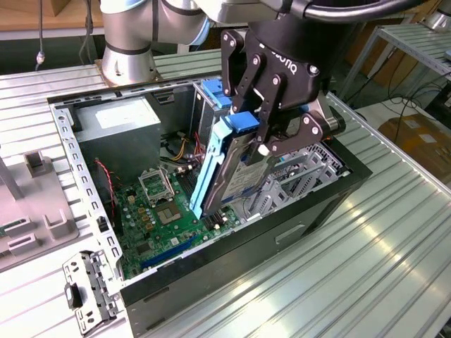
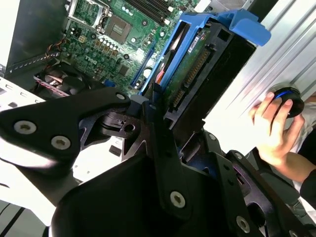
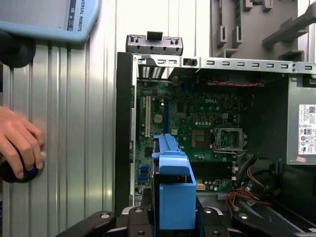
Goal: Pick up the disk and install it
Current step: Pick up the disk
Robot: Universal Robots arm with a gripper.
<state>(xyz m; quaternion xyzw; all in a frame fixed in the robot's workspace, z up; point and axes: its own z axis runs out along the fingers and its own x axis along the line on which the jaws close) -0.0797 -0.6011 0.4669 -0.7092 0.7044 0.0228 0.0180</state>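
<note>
The disk [image 1: 238,176] is a flat metal drive in a blue plastic carrier. It hangs tilted, one end up, over the open computer case [image 1: 232,264], its lower end just above the motherboard [image 1: 151,211]. My black gripper [image 1: 255,130] is shut on the disk's upper end. In the second wrist view the disk [image 2: 197,59] points down toward the board, connector side showing, with a finger [image 2: 153,128] against its blue rail. The first wrist view has the blue carrier [image 3: 173,173] rising from the gripper [image 3: 173,219] in front of the motherboard [image 3: 197,123].
A grey power supply [image 1: 116,120] fills the case's far corner, and a metal drive cage [image 1: 310,169] stands on the exterior view's right. A loose metal bracket [image 1: 88,292] lies outside the case. A person's hand [image 3: 19,145] rests on a black knob on the ribbed table.
</note>
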